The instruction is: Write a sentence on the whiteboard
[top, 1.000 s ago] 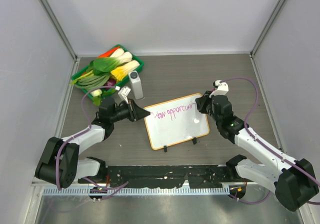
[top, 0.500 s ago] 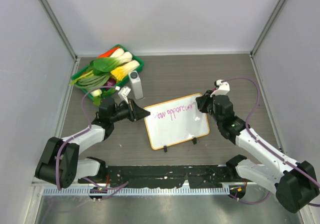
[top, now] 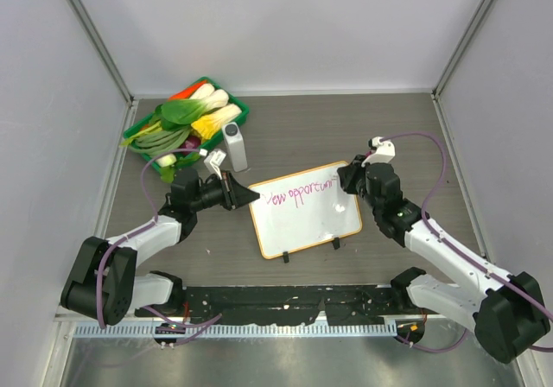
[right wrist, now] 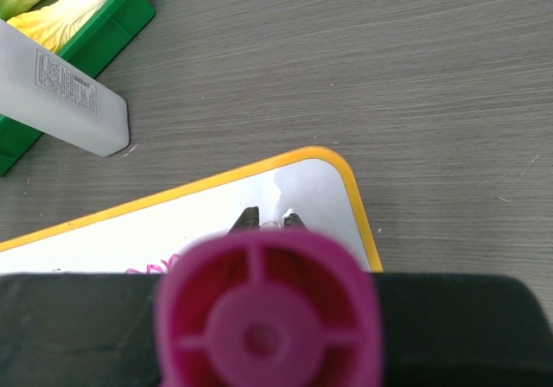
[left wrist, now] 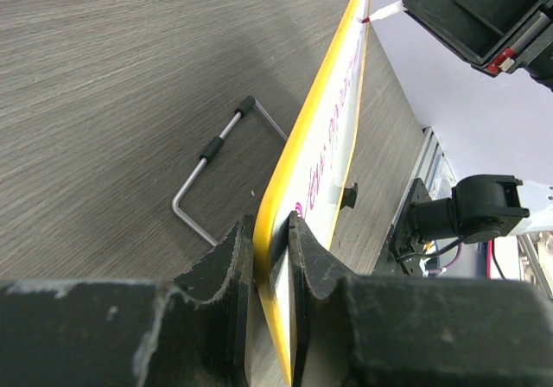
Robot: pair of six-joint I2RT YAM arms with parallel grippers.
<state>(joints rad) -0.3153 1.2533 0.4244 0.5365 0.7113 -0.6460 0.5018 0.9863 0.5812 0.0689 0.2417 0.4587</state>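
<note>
The whiteboard (top: pixel 311 225), white with an orange frame, lies tilted at the table's middle. Pink cursive writing, the sentence (top: pixel 298 196), runs along its far edge and reads about "New opportuni". My left gripper (top: pixel 251 197) is shut on the board's left corner; in the left wrist view the fingers (left wrist: pixel 270 231) clamp the yellow edge (left wrist: pixel 321 123). My right gripper (top: pixel 346 185) is shut on a pink marker (right wrist: pixel 263 318) held tip-down at the end of the writing, near the board's far right corner (right wrist: pixel 333 188). The marker's tip (left wrist: pixel 378 13) touches the board's white face near the far edge.
A green tray (top: pixel 235 111) of toy vegetables stands at the back left. A grey-white bottle-like block (top: pixel 234 146) lies beside it, just beyond the board. A bent wire stand (left wrist: pixel 210 177) lies on the table under the board. Two black clip feet (top: pixel 335 244) sit on the board's near edge.
The right gripper with the marker has shifted only slightly at the end of the pink line. The left gripper and the board have not moved.
</note>
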